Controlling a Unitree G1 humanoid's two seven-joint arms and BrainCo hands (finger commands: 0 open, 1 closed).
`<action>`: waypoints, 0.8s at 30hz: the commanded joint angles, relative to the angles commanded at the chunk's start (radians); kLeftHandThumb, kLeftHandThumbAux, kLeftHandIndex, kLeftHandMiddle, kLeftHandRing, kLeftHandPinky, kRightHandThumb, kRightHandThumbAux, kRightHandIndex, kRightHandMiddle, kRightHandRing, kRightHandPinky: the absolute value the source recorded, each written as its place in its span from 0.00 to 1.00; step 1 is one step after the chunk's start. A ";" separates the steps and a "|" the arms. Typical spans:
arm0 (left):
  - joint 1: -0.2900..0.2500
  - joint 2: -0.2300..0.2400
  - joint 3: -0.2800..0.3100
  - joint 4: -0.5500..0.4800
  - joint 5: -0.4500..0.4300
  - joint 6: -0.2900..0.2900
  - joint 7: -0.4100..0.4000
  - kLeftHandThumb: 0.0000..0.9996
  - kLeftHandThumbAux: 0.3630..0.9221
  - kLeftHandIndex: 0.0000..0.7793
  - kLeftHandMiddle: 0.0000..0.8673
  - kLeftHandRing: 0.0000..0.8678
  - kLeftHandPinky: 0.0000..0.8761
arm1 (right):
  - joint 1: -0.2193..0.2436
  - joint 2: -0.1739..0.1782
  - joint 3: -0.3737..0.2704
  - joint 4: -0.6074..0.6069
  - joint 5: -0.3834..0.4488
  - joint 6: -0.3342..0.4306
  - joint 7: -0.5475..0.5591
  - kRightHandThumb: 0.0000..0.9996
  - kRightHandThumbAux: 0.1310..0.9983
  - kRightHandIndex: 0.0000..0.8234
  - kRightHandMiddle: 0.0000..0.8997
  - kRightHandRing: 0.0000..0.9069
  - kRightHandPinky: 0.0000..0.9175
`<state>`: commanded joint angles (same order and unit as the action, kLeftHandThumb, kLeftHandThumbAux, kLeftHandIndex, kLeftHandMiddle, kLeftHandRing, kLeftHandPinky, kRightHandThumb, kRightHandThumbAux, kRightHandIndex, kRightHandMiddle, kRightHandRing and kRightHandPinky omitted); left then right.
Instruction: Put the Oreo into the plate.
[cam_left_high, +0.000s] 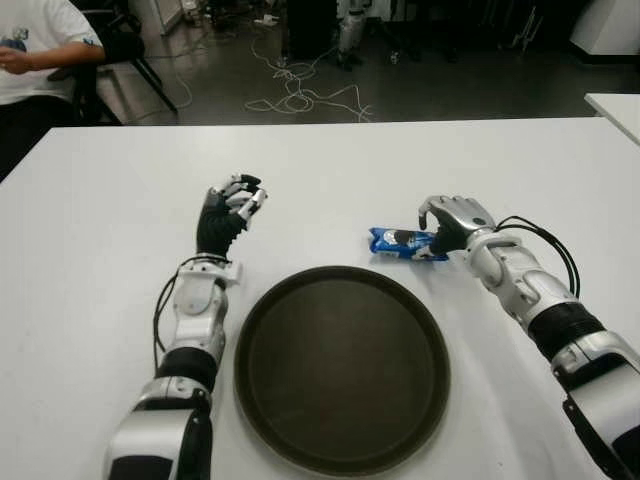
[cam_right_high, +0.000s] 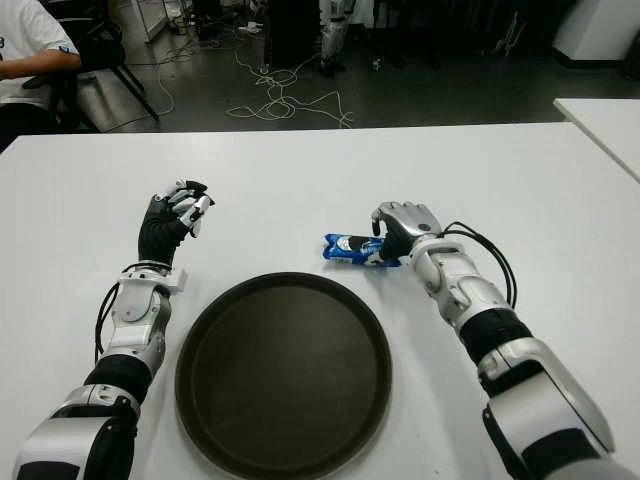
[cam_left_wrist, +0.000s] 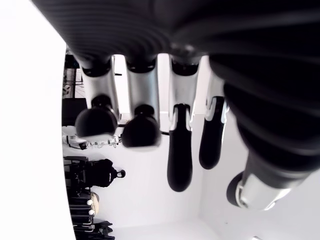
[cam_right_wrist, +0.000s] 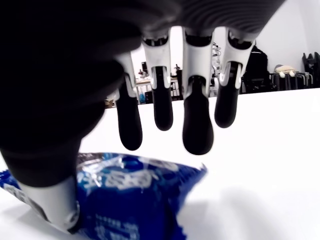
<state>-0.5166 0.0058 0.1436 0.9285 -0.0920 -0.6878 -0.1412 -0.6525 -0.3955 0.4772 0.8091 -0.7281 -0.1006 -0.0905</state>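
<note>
Oreo (cam_left_high: 405, 243) lies on counter (cam_left_high: 100, 230) beyond plate (cam_left_high: 342, 368). Our right hand (cam_left_high: 452, 225) is over it, fingers (cam_right_wrist: 196, 125) open. Left hand (cam_left_high: 228, 212) idle, loosely curled, empty.

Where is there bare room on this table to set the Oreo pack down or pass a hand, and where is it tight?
The plate is bare inside. The table is bare beyond both hands and between the left hand and the Oreo pack. It is crowded by the plate's far right rim, where the right hand hangs open over the pack.

Bare table (cam_left_high: 330, 170) around plate (cam_left_high: 340, 365)
</note>
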 joint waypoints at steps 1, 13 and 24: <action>-0.001 0.001 0.000 0.000 0.000 0.002 0.000 0.86 0.54 0.52 0.60 0.95 0.94 | -0.001 0.000 0.000 0.003 0.000 -0.002 -0.003 0.04 0.72 0.60 0.70 0.74 0.70; -0.004 0.005 -0.002 0.007 -0.009 0.000 -0.023 0.86 0.54 0.52 0.60 0.95 0.93 | -0.003 0.012 -0.017 0.038 0.012 -0.043 -0.058 0.01 0.78 0.60 0.66 0.69 0.66; -0.005 0.000 0.003 0.010 -0.010 0.008 -0.011 0.86 0.54 0.53 0.60 0.94 0.93 | -0.004 0.030 -0.030 0.097 0.038 -0.126 -0.114 0.00 0.71 0.33 0.34 0.35 0.30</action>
<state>-0.5214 0.0058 0.1469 0.9384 -0.1024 -0.6796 -0.1518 -0.6561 -0.3651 0.4472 0.9060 -0.6898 -0.2268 -0.2044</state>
